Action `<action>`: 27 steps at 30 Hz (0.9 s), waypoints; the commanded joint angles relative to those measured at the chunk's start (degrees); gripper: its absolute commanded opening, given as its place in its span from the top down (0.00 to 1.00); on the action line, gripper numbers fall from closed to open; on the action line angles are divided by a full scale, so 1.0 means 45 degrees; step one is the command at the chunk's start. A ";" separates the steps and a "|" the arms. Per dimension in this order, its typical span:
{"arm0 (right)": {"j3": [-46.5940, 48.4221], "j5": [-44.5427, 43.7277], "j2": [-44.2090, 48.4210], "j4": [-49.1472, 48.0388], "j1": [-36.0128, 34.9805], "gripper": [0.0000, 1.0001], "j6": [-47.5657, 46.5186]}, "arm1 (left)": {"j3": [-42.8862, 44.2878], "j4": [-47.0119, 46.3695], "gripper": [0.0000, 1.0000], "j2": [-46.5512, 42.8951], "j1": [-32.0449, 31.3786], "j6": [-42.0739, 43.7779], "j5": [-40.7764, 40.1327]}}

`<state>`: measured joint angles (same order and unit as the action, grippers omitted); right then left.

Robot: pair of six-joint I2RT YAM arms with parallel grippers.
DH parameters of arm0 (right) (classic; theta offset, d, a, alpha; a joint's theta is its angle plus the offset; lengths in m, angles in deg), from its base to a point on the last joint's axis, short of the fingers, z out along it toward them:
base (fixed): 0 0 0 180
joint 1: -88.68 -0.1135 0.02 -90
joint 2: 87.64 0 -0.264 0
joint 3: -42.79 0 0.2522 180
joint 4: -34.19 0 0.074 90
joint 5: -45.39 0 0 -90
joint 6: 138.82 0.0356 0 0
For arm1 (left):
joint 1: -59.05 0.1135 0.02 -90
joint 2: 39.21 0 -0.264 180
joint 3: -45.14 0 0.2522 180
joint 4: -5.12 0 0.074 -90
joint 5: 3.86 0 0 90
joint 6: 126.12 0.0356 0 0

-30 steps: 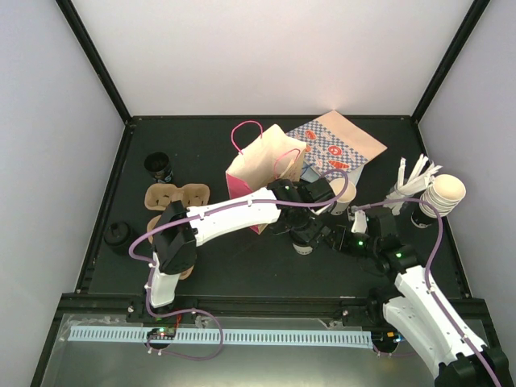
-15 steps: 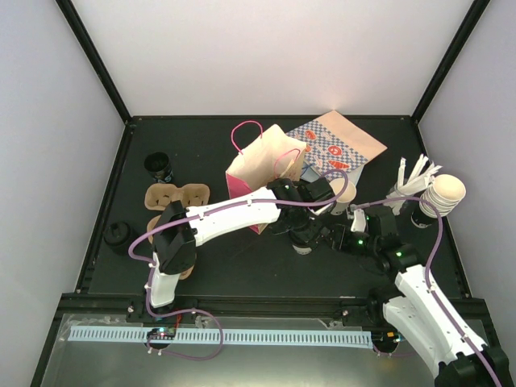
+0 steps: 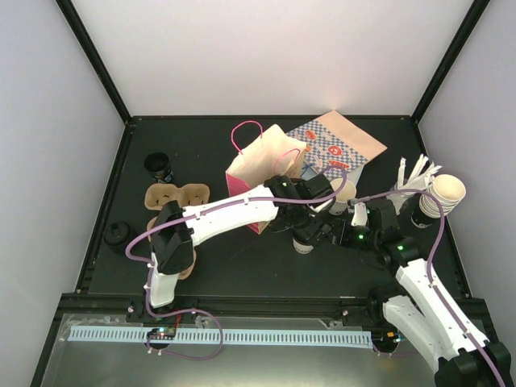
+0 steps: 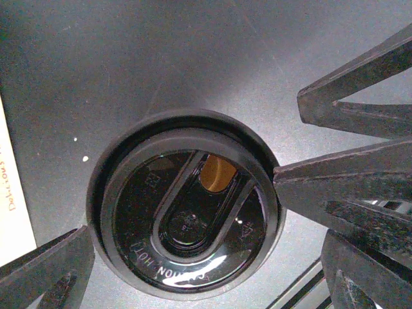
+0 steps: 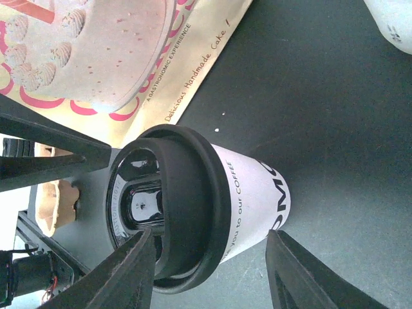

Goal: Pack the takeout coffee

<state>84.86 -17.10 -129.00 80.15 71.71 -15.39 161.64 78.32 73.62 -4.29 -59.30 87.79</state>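
The left end effector (image 4: 180,206) hung straight above the white paper cup with a black plastic lid (image 5: 252,193). Its fingers were spread wide on either side of the lid and held nothing. One fingertip (image 4: 286,177) looked to touch the lid's rim, while the other sat just clear of it.

The right end effector (image 5: 209,232) was level with the cup's side, its jaws partly apart and the cup beyond its fingertips. A gap showed beside the white printed wall, so it had no hold on the cup either.

The cup stood upright on the dark tabletop (image 3: 201,145), outside any bag. It was near the front corner of the upright pink paper bag with cord handles (image 3: 256,165).

Farther out, a brown cardboard cup carrier (image 3: 173,196) lay to the left. A stack of nested cream paper cups (image 3: 446,193) stood by the right edge.
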 commanded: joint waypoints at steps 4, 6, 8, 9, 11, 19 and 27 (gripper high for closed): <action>0.0431 -0.0051 -0.0102 0.0266 -0.0043 0.50 -0.0499 | 0.0447 -0.0337 0.01 -0.0764 0.0204 -0.0258 0.0096; 0.0426 -0.0001 -0.0110 0.0393 -0.0050 0.50 -0.0505 | 0.0357 -0.0319 0.02 -0.0848 0.0206 -0.0263 0.0007; 0.0366 0.0113 -0.0032 0.0462 -0.0038 0.50 -0.0435 | 0.0208 -0.0299 0.04 -0.0937 0.0206 -0.0259 -0.0144; 0.0302 0.0183 0.0019 0.0493 -0.0047 0.50 -0.0376 | 0.0062 -0.0309 0.05 -0.0983 0.0216 -0.0254 -0.0227; 0.0173 0.0295 0.0139 0.0555 -0.0052 0.50 -0.0280 | -0.0194 -0.0327 0.07 -0.1035 0.0230 -0.0192 -0.0320; -0.0272 0.0544 0.0485 0.0629 -0.0043 0.51 -0.0143 | -0.0809 -0.0794 0.10 -0.0981 0.0226 0.0173 -0.0180; -0.0541 0.0491 0.0177 0.0280 -0.0061 0.56 -0.0040 | -0.0736 -0.1158 0.11 -0.0733 0.0227 0.0555 -0.0067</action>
<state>83.57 -15.57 -127.91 82.82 71.71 -16.33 157.62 75.13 70.28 -3.59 -58.56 87.42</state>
